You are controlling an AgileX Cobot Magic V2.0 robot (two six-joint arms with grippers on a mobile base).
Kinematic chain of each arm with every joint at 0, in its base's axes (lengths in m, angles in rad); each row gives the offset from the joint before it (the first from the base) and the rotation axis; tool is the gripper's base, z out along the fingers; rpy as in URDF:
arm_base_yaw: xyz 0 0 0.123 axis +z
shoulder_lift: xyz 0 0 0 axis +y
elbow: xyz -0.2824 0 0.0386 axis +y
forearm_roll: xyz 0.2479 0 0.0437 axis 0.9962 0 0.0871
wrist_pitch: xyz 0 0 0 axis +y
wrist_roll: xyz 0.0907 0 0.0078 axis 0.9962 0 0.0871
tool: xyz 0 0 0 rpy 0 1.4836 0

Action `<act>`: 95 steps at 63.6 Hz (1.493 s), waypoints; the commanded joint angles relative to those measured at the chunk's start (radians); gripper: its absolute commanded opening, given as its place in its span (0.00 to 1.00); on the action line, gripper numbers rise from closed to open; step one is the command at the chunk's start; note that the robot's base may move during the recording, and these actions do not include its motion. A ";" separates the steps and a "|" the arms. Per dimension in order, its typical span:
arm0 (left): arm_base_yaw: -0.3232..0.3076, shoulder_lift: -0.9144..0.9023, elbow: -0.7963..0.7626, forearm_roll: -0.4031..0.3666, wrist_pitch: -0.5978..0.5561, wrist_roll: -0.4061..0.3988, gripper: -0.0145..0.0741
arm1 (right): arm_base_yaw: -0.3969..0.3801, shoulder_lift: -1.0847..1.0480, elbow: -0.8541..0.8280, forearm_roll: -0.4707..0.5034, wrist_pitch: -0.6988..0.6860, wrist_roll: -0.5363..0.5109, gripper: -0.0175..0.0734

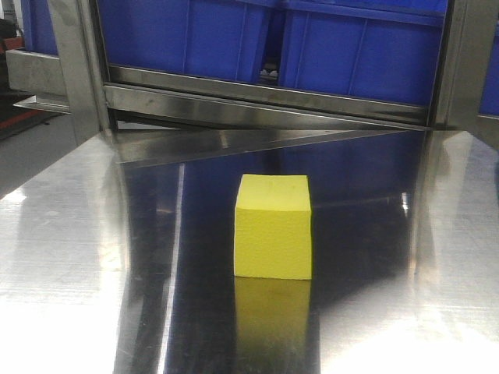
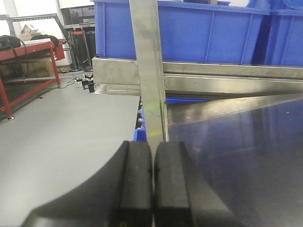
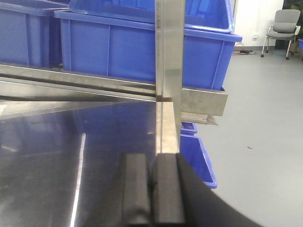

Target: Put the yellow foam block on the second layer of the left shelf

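The yellow foam block (image 1: 274, 227) sits alone on the shiny steel table (image 1: 70, 257), near its middle, in the front view. No gripper shows in that view. My left gripper (image 2: 152, 151) is shut and empty, over the table's left edge, facing a steel shelf post (image 2: 149, 71). My right gripper (image 3: 151, 163) is shut and empty, at the table's right edge, facing another steel post (image 3: 169, 56). The block is out of both wrist views.
Blue plastic bins (image 1: 257, 39) fill the shelf level behind the table, on a steel rail (image 1: 265, 97). More blue bins sit lower at the right (image 3: 201, 158). A red workbench (image 2: 26, 54) stands far left, a grey chair (image 3: 280, 28) far right.
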 commanded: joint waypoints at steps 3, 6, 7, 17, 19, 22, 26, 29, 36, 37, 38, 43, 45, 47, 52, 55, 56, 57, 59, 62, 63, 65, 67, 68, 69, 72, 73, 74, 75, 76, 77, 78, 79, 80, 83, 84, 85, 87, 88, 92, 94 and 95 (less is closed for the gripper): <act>-0.007 -0.021 0.026 -0.011 -0.083 -0.003 0.30 | -0.007 -0.020 -0.024 -0.005 -0.085 -0.006 0.24; -0.007 -0.021 0.026 -0.011 -0.083 -0.003 0.30 | -0.007 -0.020 -0.024 -0.005 -0.085 -0.006 0.24; -0.007 -0.021 0.026 -0.011 -0.083 -0.003 0.30 | -0.007 -0.020 -0.024 -0.005 -0.085 -0.006 0.24; -0.007 -0.021 0.026 -0.011 -0.083 -0.003 0.30 | -0.007 -0.020 -0.024 -0.005 -0.085 -0.006 0.24; -0.007 -0.021 0.026 -0.011 -0.083 -0.003 0.30 | -0.007 -0.020 -0.024 -0.005 -0.085 -0.006 0.24; -0.007 -0.021 0.026 -0.011 -0.083 -0.003 0.30 | -0.007 -0.020 -0.024 -0.005 -0.085 -0.006 0.24; -0.007 -0.021 0.026 -0.011 -0.083 -0.003 0.30 | -0.007 -0.020 -0.024 -0.005 -0.085 -0.006 0.24; -0.007 -0.021 0.026 -0.011 -0.083 -0.003 0.30 | -0.007 -0.020 -0.024 -0.005 -0.085 -0.006 0.24; -0.007 -0.021 0.026 -0.011 -0.083 -0.003 0.30 | -0.007 -0.020 -0.024 -0.005 -0.082 -0.006 0.24; -0.007 -0.021 0.026 -0.011 -0.083 -0.003 0.30 | -0.007 -0.020 -0.024 -0.005 -0.081 -0.006 0.24; -0.007 -0.021 0.026 -0.011 -0.083 -0.003 0.30 | -0.007 -0.020 -0.024 -0.005 -0.081 -0.006 0.24; -0.007 -0.021 0.026 -0.011 -0.083 -0.003 0.30 | -0.007 -0.020 -0.024 -0.005 -0.074 -0.006 0.24; -0.007 -0.021 0.026 -0.011 -0.083 -0.003 0.30 | -0.007 -0.020 -0.024 -0.005 -0.067 -0.006 0.24; -0.007 -0.021 0.026 -0.011 -0.083 -0.003 0.30 | -0.007 -0.020 -0.024 -0.005 -0.064 -0.006 0.24; -0.007 -0.021 0.026 -0.011 -0.083 -0.003 0.30 | -0.007 -0.020 -0.028 -0.005 -0.062 -0.006 0.24; -0.007 -0.021 0.026 -0.011 -0.083 -0.003 0.30 | -0.007 -0.018 -0.039 -0.005 -0.052 -0.006 0.24; -0.007 -0.021 0.026 -0.011 -0.083 -0.003 0.30 | -0.007 -0.017 -0.044 -0.005 -0.045 -0.006 0.24; -0.007 -0.021 0.026 -0.011 -0.083 -0.003 0.30 | -0.007 -0.016 -0.051 -0.005 -0.035 -0.006 0.24; -0.007 -0.021 0.026 -0.011 -0.083 -0.003 0.30 | -0.005 -0.011 -0.066 -0.005 -0.015 -0.006 0.24; -0.007 -0.021 0.026 -0.011 -0.083 -0.003 0.30 | 0.004 -0.002 -0.085 -0.005 0.009 -0.006 0.24; -0.007 -0.021 0.026 -0.011 -0.083 -0.003 0.30 | 0.008 0.002 -0.092 -0.005 0.014 -0.006 0.24; -0.007 -0.021 0.026 -0.011 -0.083 -0.003 0.30 | 0.022 0.015 -0.108 -0.005 0.027 -0.006 0.24; -0.007 -0.021 0.026 -0.011 -0.083 -0.003 0.30 | 0.036 0.031 -0.123 -0.005 0.035 -0.006 0.24; -0.007 -0.021 0.026 -0.011 -0.083 -0.003 0.30 | 0.044 0.038 -0.134 -0.005 0.039 -0.006 0.24; -0.007 -0.021 0.026 -0.011 -0.083 -0.003 0.30 | 0.052 0.046 -0.141 -0.005 0.041 -0.006 0.24; -0.007 -0.021 0.026 -0.011 -0.083 -0.003 0.30 | 0.090 0.074 -0.164 -0.005 0.041 -0.006 0.24; -0.007 -0.021 0.026 -0.011 -0.083 -0.003 0.30 | 0.100 0.083 -0.170 -0.005 0.041 -0.006 0.24; -0.007 -0.021 0.026 -0.011 -0.083 -0.003 0.30 | 0.110 0.093 -0.176 -0.005 0.041 -0.006 0.24; -0.007 -0.021 0.026 -0.011 -0.083 -0.003 0.30 | 0.121 0.102 -0.182 -0.005 0.041 -0.006 0.24; -0.007 -0.021 0.026 -0.011 -0.083 -0.003 0.30 | 0.131 0.118 -0.187 -0.005 0.042 -0.006 0.24; -0.007 -0.021 0.026 -0.011 -0.083 -0.003 0.30 | 0.147 0.128 -0.195 -0.005 0.041 -0.006 0.24; -0.007 -0.021 0.026 -0.011 -0.083 -0.003 0.30 | 0.168 0.150 -0.206 -0.005 0.042 -0.005 0.24; -0.007 -0.021 0.026 -0.011 -0.083 -0.003 0.30 | 0.178 0.161 -0.211 -0.005 0.043 -0.005 0.24; -0.007 -0.021 0.026 -0.011 -0.083 -0.003 0.30 | 0.194 0.178 -0.219 -0.005 0.043 -0.005 0.24; -0.007 -0.021 0.026 -0.011 -0.083 -0.003 0.30 | 0.223 0.215 -0.233 -0.005 0.043 -0.005 0.24; -0.007 -0.021 0.026 -0.011 -0.083 -0.003 0.30 | 0.237 0.234 -0.240 -0.005 0.043 -0.005 0.24; -0.007 -0.021 0.026 -0.011 -0.083 -0.003 0.30 | 0.246 0.247 -0.244 -0.005 0.043 -0.005 0.24; -0.007 -0.021 0.026 -0.011 -0.083 -0.003 0.30 | 0.265 0.280 -0.256 -0.005 0.042 -0.005 0.24; -0.007 -0.021 0.026 -0.011 -0.083 -0.003 0.30 | 0.278 0.301 -0.261 -0.005 0.042 -0.005 0.24; -0.007 -0.021 0.026 -0.011 -0.083 -0.003 0.30 | 0.319 0.364 -0.289 -0.009 0.042 -0.005 0.24; -0.007 -0.021 0.026 -0.011 -0.083 -0.003 0.30 | 0.343 0.400 -0.306 -0.014 0.042 -0.005 0.24; -0.007 -0.021 0.026 -0.011 -0.083 -0.003 0.30 | 0.358 0.414 -0.312 -0.017 0.042 -0.005 0.24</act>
